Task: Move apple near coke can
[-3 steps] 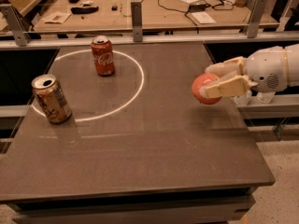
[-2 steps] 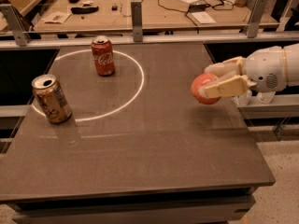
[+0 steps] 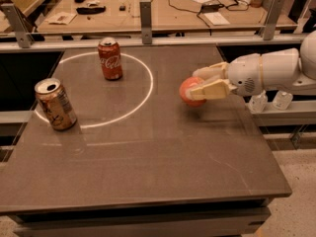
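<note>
The apple [image 3: 184, 91] is sitting between the two fingers of the gripper [image 3: 193, 85], which is reaching in from the right and pinching it over the right part of the table [image 3: 163, 162]. The coke can [image 3: 110, 59] is standing upright at the far left, inside a white circle [image 3: 149, 85], well apart from the apple. A tan can [image 3: 55, 104] is standing nearer, at the left edge.
</note>
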Controlling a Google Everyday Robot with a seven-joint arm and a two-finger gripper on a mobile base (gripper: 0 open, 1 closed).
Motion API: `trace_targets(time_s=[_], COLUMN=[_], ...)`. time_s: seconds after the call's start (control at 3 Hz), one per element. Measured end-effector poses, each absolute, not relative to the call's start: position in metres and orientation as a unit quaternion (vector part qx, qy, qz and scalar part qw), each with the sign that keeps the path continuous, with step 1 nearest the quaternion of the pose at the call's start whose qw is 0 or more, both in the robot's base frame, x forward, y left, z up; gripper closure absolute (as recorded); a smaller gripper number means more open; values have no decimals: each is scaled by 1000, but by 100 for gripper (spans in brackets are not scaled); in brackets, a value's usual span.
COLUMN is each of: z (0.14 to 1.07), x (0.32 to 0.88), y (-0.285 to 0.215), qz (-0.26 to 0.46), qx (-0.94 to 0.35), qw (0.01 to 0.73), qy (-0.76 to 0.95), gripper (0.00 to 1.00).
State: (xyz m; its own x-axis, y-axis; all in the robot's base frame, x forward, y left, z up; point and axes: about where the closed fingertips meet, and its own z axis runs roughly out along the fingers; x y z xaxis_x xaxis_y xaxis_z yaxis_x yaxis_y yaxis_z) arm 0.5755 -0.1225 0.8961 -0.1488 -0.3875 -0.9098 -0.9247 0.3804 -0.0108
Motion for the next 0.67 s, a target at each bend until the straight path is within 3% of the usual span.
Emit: trace_targets(time_s=[0.67], z=[894], x=[628], y=[-71], qz=[352], qx=[-439], qw=[483], qy=[671], gripper=[100])
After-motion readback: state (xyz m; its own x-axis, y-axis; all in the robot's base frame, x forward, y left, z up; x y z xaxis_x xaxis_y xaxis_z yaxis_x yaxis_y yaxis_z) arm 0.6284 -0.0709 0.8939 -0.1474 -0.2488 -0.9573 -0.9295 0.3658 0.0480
